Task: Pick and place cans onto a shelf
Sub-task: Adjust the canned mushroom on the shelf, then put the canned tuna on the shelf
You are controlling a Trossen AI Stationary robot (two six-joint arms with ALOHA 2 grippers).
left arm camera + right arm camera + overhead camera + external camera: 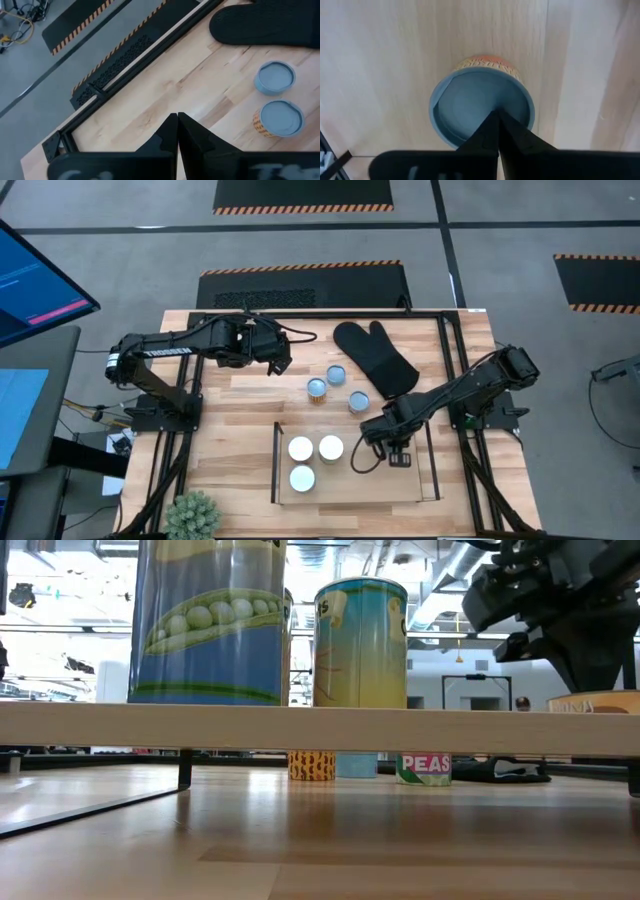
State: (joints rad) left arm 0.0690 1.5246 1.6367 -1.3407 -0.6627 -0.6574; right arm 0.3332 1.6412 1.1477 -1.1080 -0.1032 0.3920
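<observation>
The shelf (365, 488) stands at the table's near middle, and its board shows in the low view (320, 728). Three white-topped cans (301, 448) (331, 448) (302, 478) stand on its left part. A can with a blue-grey top and a red-yellow label (482, 107) stands on its right part (400, 459). My right gripper (496, 116) is shut directly above this can. Three blue-grey-topped cans (337, 374) (317, 389) (358, 401) stand on the table beyond the shelf. My left gripper (177, 118) is shut and empty at the far left (285, 362). My right gripper's shut fingertips point down over the middle of the labelled can's top (470, 105). I cannot tell whether they touch it. The can stands upright on the shelf's board.
A black oven mitt (375, 355) lies at the far middle, beside the loose cans. A large black outer frame (445, 380) runs around the work area. A small green plant (192, 515) stands at the near left corner.
</observation>
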